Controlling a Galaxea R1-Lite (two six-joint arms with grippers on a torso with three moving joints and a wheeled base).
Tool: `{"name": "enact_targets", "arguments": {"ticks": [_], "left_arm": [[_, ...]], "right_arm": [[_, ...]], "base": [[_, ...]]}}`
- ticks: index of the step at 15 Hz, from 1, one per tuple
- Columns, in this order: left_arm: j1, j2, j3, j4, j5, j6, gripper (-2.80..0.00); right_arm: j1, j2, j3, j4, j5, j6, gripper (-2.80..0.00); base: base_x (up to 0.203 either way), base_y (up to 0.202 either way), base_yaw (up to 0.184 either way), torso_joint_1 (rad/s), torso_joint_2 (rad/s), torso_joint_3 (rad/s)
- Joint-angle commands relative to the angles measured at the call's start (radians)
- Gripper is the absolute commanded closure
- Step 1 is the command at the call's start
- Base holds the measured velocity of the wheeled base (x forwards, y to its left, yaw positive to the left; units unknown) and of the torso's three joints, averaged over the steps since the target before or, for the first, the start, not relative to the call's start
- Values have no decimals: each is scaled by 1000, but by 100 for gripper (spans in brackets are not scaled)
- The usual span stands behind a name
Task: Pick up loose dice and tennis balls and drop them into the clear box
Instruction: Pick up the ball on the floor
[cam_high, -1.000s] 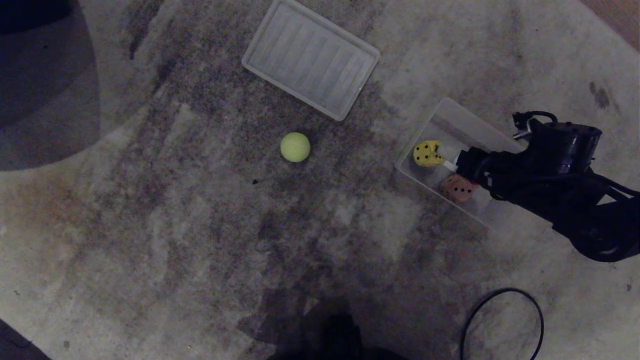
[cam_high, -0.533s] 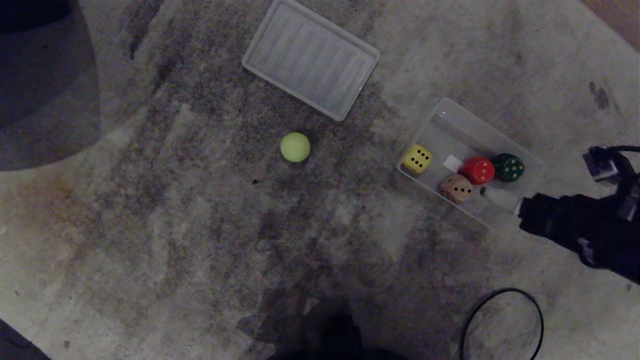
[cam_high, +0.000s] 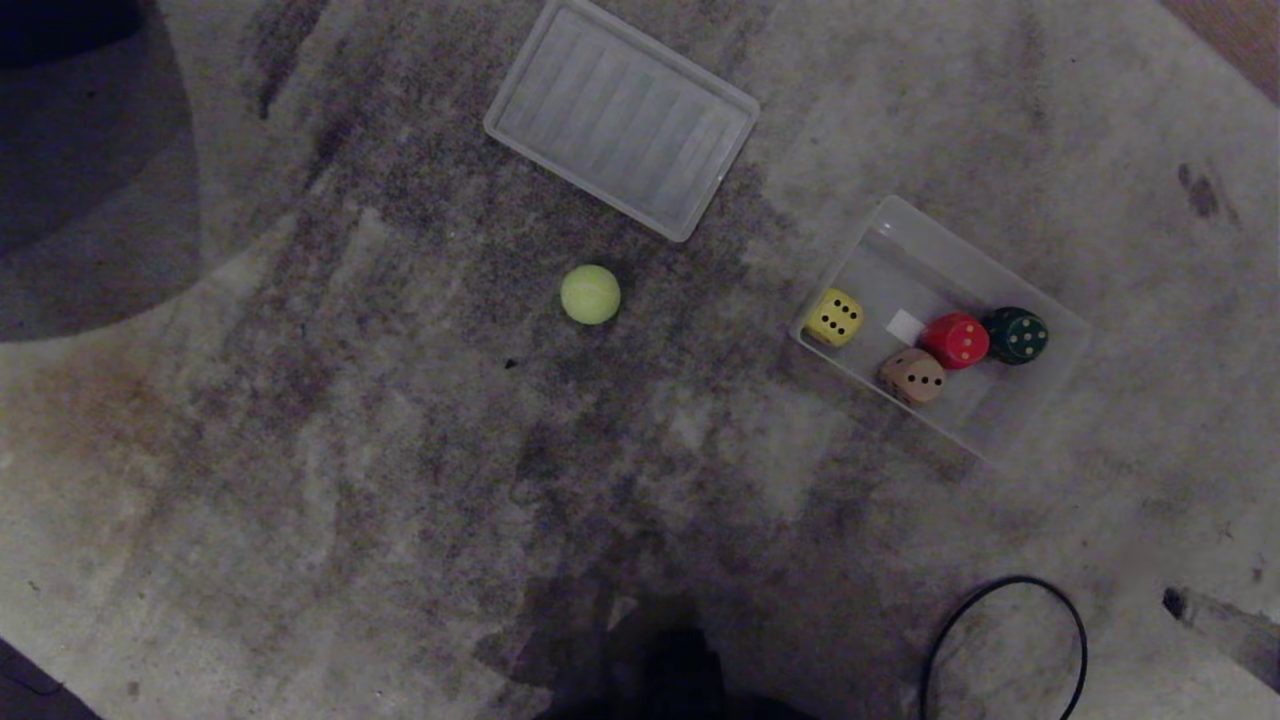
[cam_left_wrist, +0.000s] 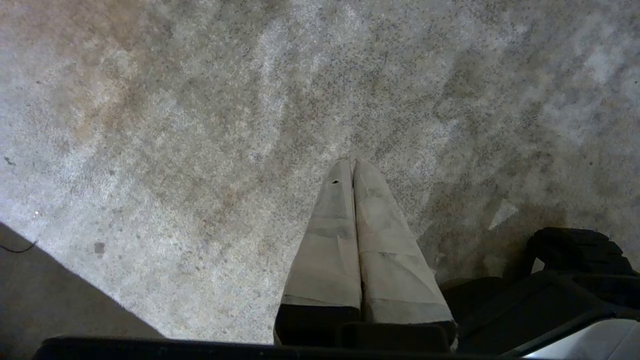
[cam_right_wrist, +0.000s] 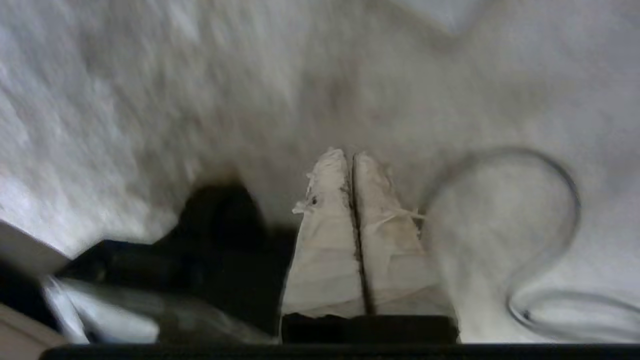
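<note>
1. Our right gripper (cam_right_wrist: 352, 162) has its jaws pressed together on nothing, hanging above bare carpet (cam_high: 300, 450) near a looping black cable (cam_right_wrist: 545, 225).
2. Our left gripper (cam_left_wrist: 352, 167) is parked over plain carpet, jaws together and empty as well.
3. Just the right gripper's fingertips show at the lower-right edge of the head view.
4. The clear box (cam_high: 1060, 320) sits to the right on the carpet and holds 4 dice: yellow die (cam_high: 834, 317) at one end, then peach die (cam_high: 911, 376), red die (cam_high: 955, 340) and dark green die (cam_high: 1016, 335), the last 3 bunched close together.
5. Only 1 tennis ball (cam_high: 590, 294) is in sight, loose on the carpet, well apart from the box and near the flat ribbed tray (cam_high: 620, 115).
6. We judge the ball light, springy and fuzzy, so it should grip well but may roll if nudged.
7. We would close across its widest part from above, with the jaws straddling its middle.
8. No loose die is visible, so the ball looks like our next pick.
</note>
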Motion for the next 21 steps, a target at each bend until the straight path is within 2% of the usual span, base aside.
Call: {"name": "enact_targets", "arguments": {"ticks": [1,3,4,7,10,12,13,14,21], "left_arm": [[0,2,2,0,0,-1,0],[0,2,2,0,0,-1,0],[0,2,2,0,0,0,0],[0,2,2,0,0,0,0],[0,2,2,0,0,-1,0],[0,2,2,0,0,0,0],[0,2,2,0,0,-1,0],[0,2,2,0,0,0,0],[0,2,2,1,0,3,0]], "right_arm": [[-39,-339,33,233,0,-33,0],[-80,-459,74,425,-44,-65,0],[-93,-470,87,452,-76,-76,0],[-100,-492,109,443,-90,-157,0],[-126,-660,121,432,-83,-178,0],[-132,-729,124,429,-83,-176,0],[-133,-723,125,429,-88,-136,0],[-133,-721,125,429,-97,-131,0],[-135,-721,125,427,-97,-130,0]], "base": [[0,0,0,0,0,0],[0,0,0,0,0,0],[0,0,0,0,0,0],[0,0,0,0,0,0],[0,0,0,0,0,0],[0,0,0,0,0,0],[0,0,0,0,0,0],[0,0,0,0,0,0],[0,0,0,0,0,0]]}}
